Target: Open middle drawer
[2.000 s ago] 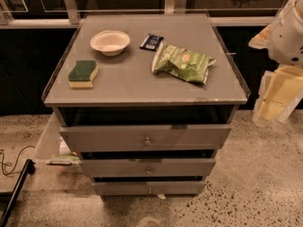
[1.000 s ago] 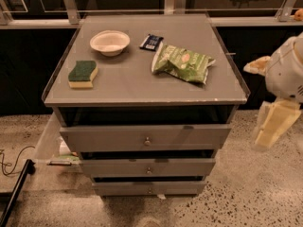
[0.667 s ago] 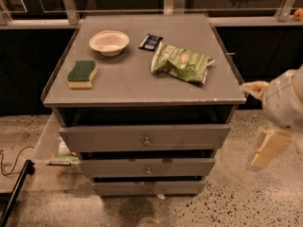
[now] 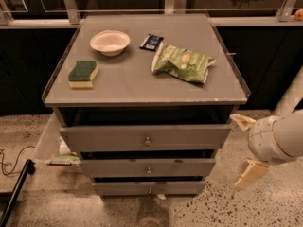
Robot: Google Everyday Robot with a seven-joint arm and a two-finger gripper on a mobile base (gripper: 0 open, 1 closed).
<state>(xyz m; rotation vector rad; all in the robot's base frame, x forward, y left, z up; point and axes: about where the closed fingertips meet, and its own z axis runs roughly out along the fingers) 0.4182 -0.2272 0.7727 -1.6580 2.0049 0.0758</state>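
Note:
The middle drawer (image 4: 147,167) is the grey, medium-height front between the taller top drawer (image 4: 147,137) and the thin bottom drawer (image 4: 147,188). It has a small round metal knob (image 4: 148,170) at its centre and its front sits pushed in. My gripper (image 4: 235,152) is to the right of the cabinet, at about the height of the top and middle drawers and clear of them. Its two beige fingers (image 4: 251,173) are spread apart and hold nothing.
On the cabinet top (image 4: 128,82) are a white bowl (image 4: 110,42), a green-and-yellow sponge (image 4: 83,74), a green chip bag (image 4: 182,63) and a dark packet (image 4: 151,41). A cable (image 4: 12,162) and a black bar (image 4: 14,193) lie on the floor at left.
My arm and gripper have come down along the cabinet's right side, from level with the top to level with the drawers. The drawers have not moved.

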